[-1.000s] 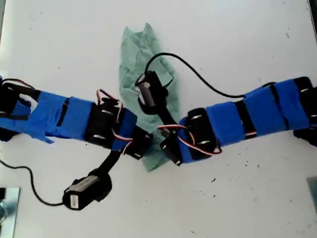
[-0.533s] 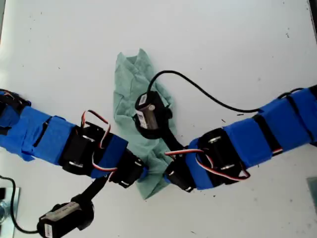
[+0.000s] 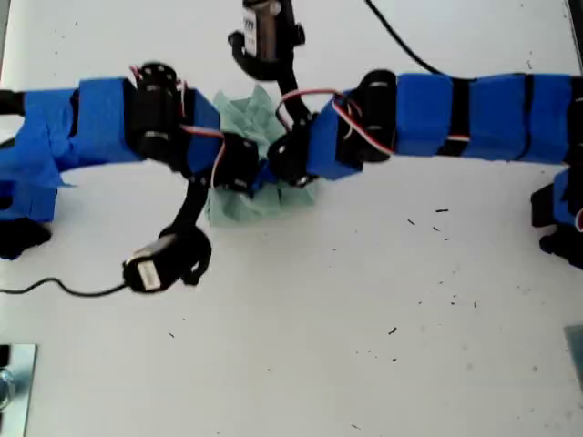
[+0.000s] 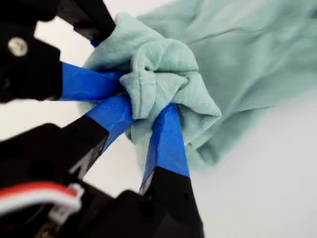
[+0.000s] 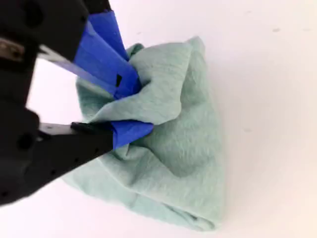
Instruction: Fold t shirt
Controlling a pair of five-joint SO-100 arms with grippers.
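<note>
Both end effectors are pinched shut on cloth. My first end effector (image 4: 148, 111) has its blue-taped jaws narrowed onto a knot of gathered fabric. My second end effector (image 5: 136, 106) is closed the same way on a fold, just beside the first one's grip. The first wrist view shows another pair of taped jaws touching the same bunch.

The t shirt (image 3: 241, 200) is not spread flat. It hangs or trails from the two grips as a crumpled pale green bundle, with the loose part falling away from the jaws onto the white bench (image 3: 364, 319). I judge the two close grips are meant to lift a gathered bunch of the shirt. With so much cloth gathered between the jaws, though, the layers under them look wrinkled rather than aligned.

In the exterior view the two blue-wrapped arms meet head-on over the shirt and hide most of it. I cannot tell which arm is which there.

Each arm's camera and its black cable (image 3: 55, 291) sit near the end effectors. The crowded jaws are the main obstacle, since either one opening or turning could snag the other or drag the cloth.
</note>
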